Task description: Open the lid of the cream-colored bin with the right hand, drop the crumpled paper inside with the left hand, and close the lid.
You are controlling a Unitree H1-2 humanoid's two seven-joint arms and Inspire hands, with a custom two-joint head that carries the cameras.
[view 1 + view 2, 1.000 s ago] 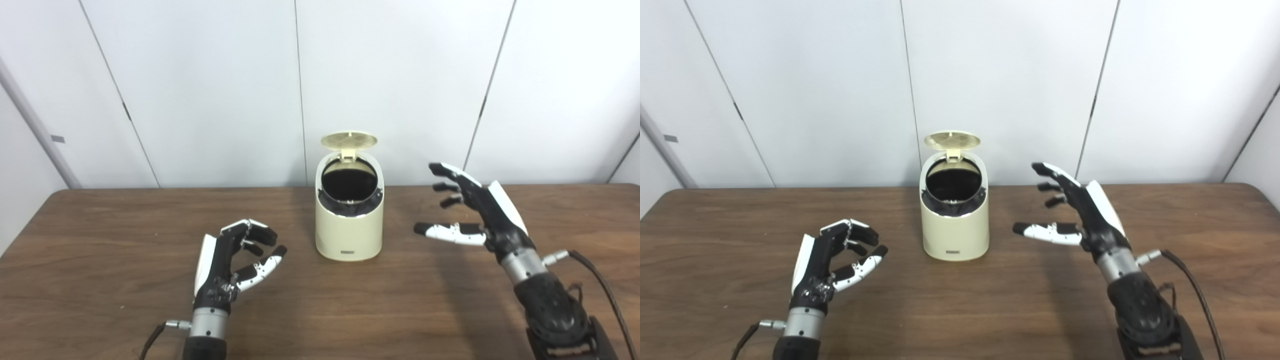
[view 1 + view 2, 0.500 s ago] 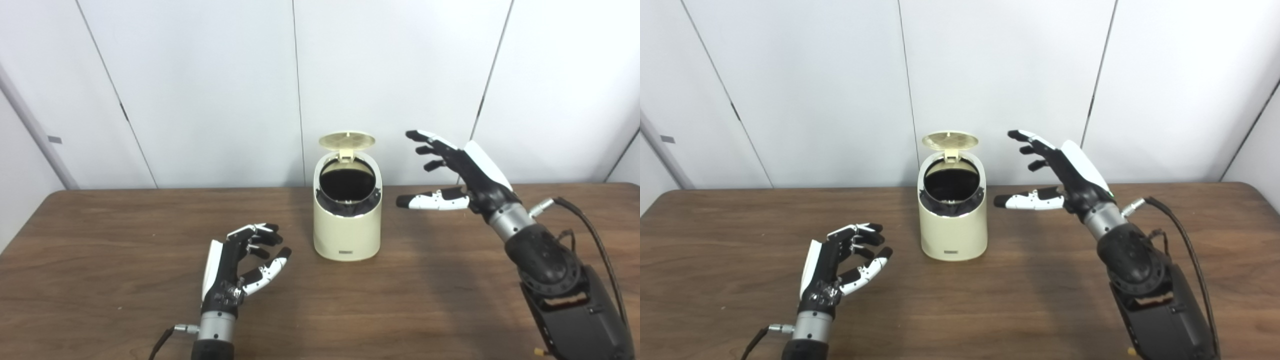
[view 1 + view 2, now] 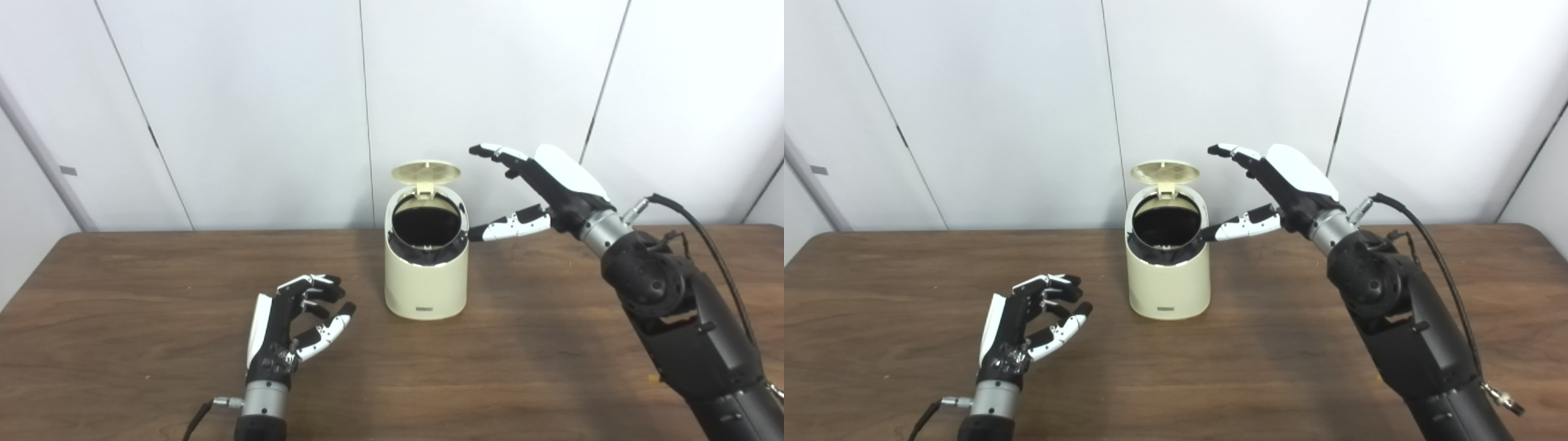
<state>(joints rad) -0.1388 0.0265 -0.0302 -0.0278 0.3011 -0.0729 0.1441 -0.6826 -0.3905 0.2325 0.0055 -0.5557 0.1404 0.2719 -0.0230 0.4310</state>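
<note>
Left eye view shows the bin (image 3: 426, 269) as the landmark, a cream-colored tub standing upright on the brown tabletop (image 3: 122, 343) with its round lid (image 3: 426, 172) swung up and back on its hinge, so the dark inside is exposed. Left of the bin and nearer the camera, the left hand (image 3: 288, 331) hovers low over the tabletop, palm turned toward the bin, its fingers (image 3: 318, 285) loosely curled and apart from the thumb; it holds nothing and touches nothing. No crumpled paper can be seen on the tabletop, and the dark inside of the bin does not show whether it lies there. Right of the bin, the right hand (image 3: 548, 184) is raised to about lid height, spread wide and empty. Its fingertips (image 3: 484, 149) reach toward the lid from just beside it without touching, while its thumb (image 3: 505, 225) points at the bin's upper rim, close to it; whether it touches cannot be told.
</note>
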